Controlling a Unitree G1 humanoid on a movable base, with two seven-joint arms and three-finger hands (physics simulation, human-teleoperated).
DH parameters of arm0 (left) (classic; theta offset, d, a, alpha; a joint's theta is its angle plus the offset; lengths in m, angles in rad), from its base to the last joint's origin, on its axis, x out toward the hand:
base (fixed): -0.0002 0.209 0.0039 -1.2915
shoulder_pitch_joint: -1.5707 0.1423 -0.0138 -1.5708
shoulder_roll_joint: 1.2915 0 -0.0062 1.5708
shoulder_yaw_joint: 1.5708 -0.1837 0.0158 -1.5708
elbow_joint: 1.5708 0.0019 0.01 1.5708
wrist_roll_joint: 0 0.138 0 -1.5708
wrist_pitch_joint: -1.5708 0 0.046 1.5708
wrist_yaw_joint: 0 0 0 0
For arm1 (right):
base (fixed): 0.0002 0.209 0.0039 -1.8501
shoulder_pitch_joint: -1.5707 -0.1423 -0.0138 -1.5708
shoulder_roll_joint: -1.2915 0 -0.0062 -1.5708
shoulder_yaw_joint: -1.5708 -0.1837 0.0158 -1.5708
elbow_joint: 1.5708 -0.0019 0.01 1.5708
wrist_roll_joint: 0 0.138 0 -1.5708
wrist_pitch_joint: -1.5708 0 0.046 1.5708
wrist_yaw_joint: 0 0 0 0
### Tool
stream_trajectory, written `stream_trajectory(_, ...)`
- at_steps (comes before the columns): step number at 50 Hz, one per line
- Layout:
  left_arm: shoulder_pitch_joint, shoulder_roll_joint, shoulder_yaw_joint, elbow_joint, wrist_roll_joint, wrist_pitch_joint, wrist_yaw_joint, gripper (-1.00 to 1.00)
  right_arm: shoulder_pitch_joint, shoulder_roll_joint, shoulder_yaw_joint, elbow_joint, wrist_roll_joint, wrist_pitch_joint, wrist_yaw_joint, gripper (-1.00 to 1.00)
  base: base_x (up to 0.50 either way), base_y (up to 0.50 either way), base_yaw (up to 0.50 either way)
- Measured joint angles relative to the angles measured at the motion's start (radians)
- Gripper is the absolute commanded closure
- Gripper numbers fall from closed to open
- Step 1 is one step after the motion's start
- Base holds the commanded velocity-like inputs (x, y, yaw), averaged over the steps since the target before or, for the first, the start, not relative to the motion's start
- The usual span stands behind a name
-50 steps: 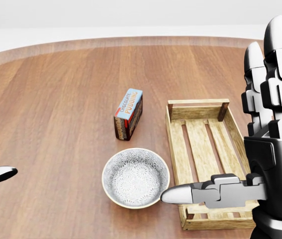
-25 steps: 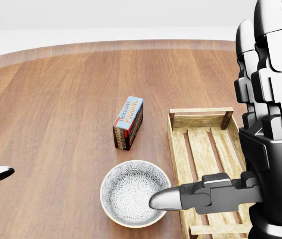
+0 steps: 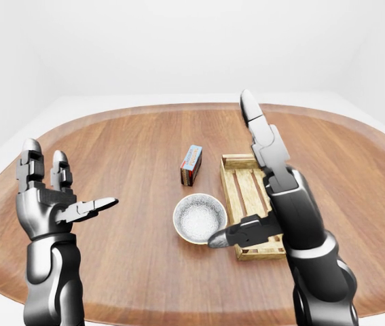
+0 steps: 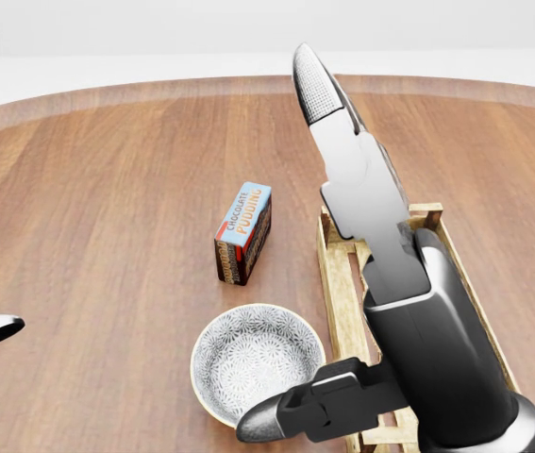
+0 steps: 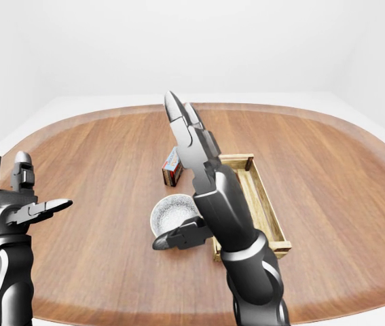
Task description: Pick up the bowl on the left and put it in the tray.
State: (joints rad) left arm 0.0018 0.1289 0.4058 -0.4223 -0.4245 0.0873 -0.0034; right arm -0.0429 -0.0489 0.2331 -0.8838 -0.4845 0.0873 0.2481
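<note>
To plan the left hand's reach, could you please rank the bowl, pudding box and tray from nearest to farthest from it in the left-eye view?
From the left hand:
1. Bowl, to its right.
2. Pudding box, higher, right of the bowl's left rim.
3. Tray, farthest right.

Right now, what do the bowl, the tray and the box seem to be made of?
Bowl: probably glazed ceramic, with a fine grey-white pattern and a smooth cream rim.
Tray: pale unfinished wood, with visible grain and slats with gaps.
Box: likely printed cardboard, with flat faces, sharp edges and "Chocolate Pudding" lettering.
</note>
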Motion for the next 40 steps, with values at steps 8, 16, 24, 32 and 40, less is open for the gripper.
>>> stream_trajectory(8,-0.001,0.001,0.001,-0.001,-0.001,0.0,0.001,-1.0,0.022,0.002,0.027,0.047,-0.074,0.0,0.036,-1.0,0.0,0.0,0.0)
stream_trajectory(16,-0.002,0.003,0.004,-0.002,-0.003,0.0,0.002,-1.0,0.047,0.008,0.043,0.091,-0.148,0.0,0.069,-1.0,0.0,0.0,0.0)
stream_trajectory(24,-0.004,0.004,0.005,0.0,-0.003,0.0,0.003,-1.0,0.077,0.013,0.066,0.125,-0.211,0.0,0.102,-1.0,0.0,0.0,0.0)
stream_trajectory(32,-0.003,0.004,0.005,-0.001,-0.002,0.0,0.003,-1.0,0.103,0.015,0.086,0.158,-0.27,0.0,0.126,-1.0,0.0,0.0,0.0)
stream_trajectory(40,-0.002,0.004,0.005,-0.002,-0.001,0.0,0.003,-1.0,0.125,0.017,0.108,0.18,-0.352,0.0,0.154,-1.0,0.0,0.0,0.0)
